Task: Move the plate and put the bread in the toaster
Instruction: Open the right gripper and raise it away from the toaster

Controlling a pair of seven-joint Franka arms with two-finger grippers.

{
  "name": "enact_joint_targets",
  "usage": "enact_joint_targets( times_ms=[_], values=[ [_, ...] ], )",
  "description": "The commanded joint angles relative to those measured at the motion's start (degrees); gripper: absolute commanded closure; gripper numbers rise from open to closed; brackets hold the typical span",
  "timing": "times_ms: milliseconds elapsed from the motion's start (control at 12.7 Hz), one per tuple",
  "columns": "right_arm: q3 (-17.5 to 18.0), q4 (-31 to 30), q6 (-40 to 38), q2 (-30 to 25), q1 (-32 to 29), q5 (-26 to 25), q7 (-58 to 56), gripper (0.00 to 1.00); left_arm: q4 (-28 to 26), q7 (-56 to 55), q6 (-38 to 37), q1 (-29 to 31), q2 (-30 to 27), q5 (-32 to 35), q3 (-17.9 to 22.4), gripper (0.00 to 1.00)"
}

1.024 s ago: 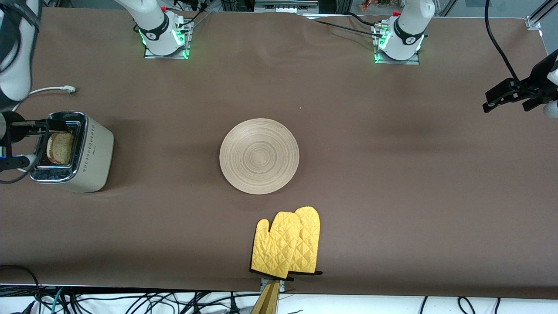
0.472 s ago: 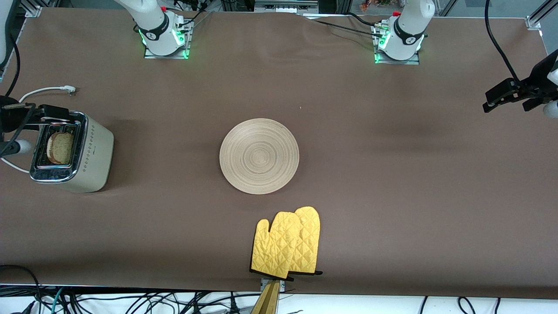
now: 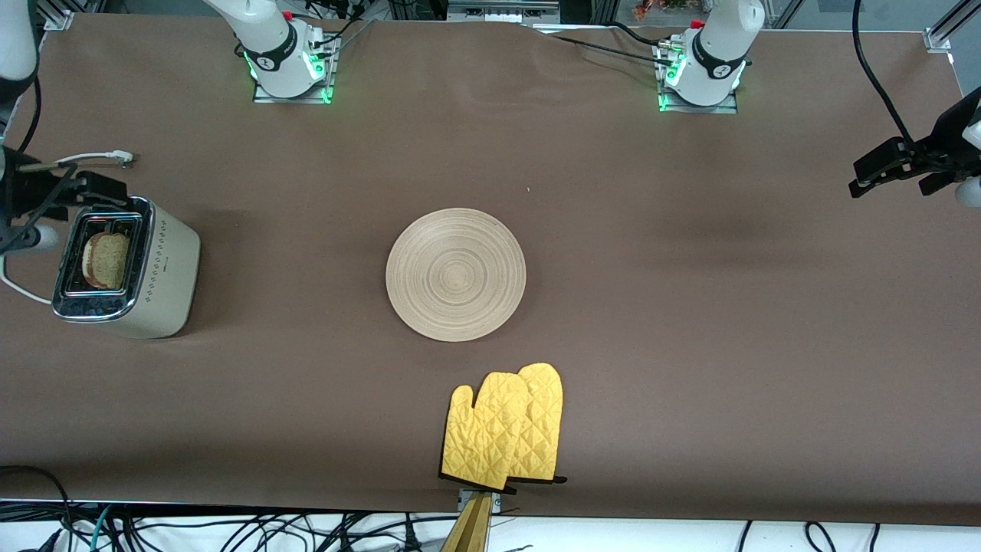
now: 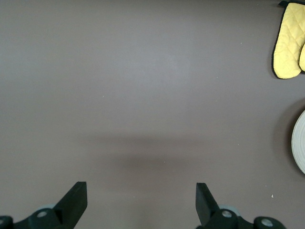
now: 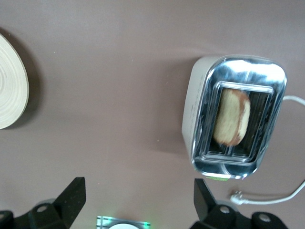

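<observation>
Lifted off the toaster (image 3: pixel 126 264), the right gripper (image 3: pixel 46 201) hangs open and empty like the left gripper (image 3: pixel 893 172); bread (image 3: pixel 106 259) sits in a slot, plate (image 3: pixel 456 274) mid-frame on the brown table (image 3: pixel 690 307).

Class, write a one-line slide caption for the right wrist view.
Open right end effector above the table, bread sitting in the toaster, plate edge nearby.

The bread (image 3: pixel 105 260) sits in the toaster (image 3: pixel 126 266) at the right arm's end of the table, the plate (image 3: pixel 456 274) mid-table, and the oven mitts (image 3: pixel 503 428) nearer the front camera than the plate.
</observation>
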Motion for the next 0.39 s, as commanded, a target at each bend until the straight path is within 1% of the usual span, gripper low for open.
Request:
enact_joint_targets(
  times_ms=[0,79,315],
  values=[
    [4.54,-7.88,4.33,-6.4,-4.0,-0.4,5.13,0.0,0.9,0.58,-0.81,0.05,-0.06,0.9,-0.09,0.0],
    [4.54,-8.4,6.51,-6.49,-4.27,-0.14,4.43,0.0,0.9,0.58,-0.81,0.05,-0.15,0.9,-0.09,0.0],
    [4.8,-7.96,6.19,-7.37,-3.75,-0.31,4.42,0.0,0.9,0.58,-0.81,0.05,-0.06,0.9,-0.09,0.0]
  ],
)
